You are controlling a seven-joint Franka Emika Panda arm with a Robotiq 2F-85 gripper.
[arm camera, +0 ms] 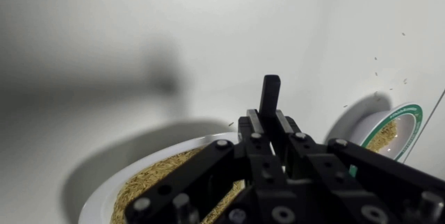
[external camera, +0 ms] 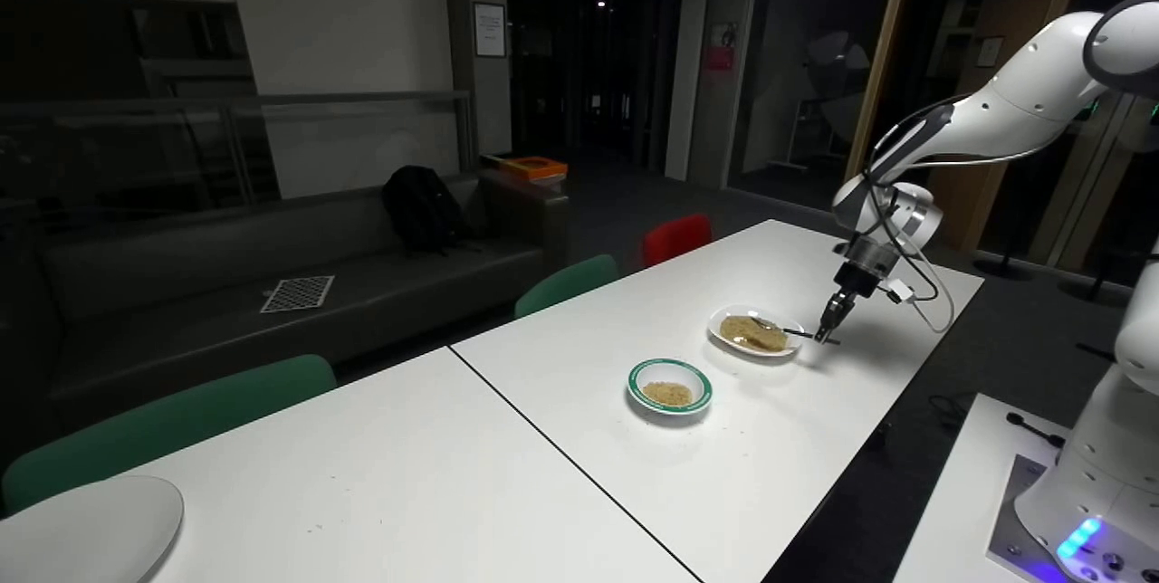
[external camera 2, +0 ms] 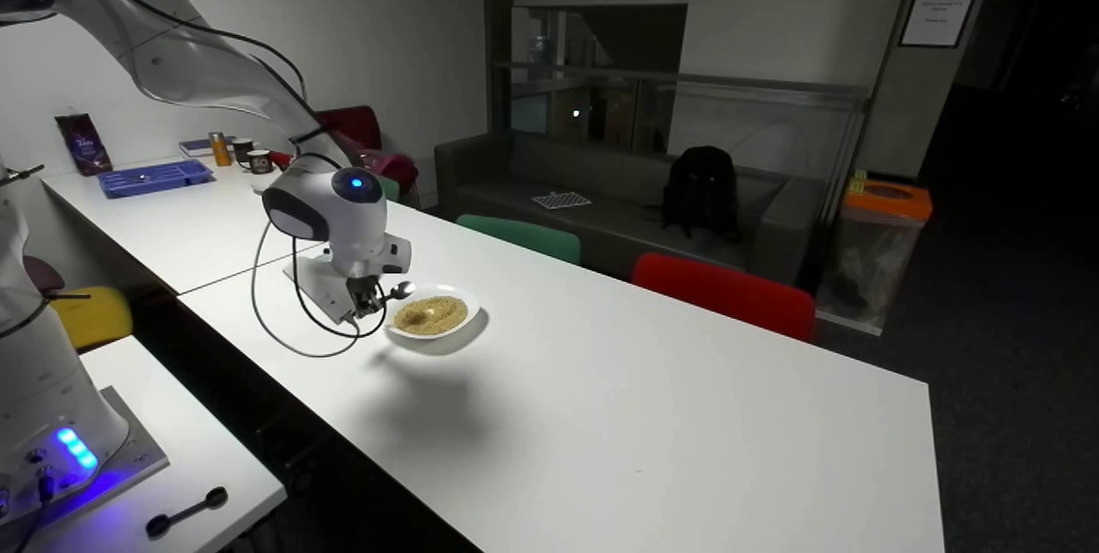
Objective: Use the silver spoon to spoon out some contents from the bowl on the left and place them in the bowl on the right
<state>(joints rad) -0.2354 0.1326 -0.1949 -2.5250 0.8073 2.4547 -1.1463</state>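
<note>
Angular black jaws pinch a blunt-handled silver spoon [external camera 2: 401, 290].

In an exterior view the bowl [external camera: 668, 375] stands before and left of the plate [external camera: 713, 327], over which the spoon [external camera: 795, 331] seems to reach.

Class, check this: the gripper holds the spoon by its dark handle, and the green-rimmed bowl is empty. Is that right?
No: the green-rimmed bowl is not empty. The wrist view shows tan grains in it. The rest stands: the gripper holds the spoon by its dark handle.
</note>
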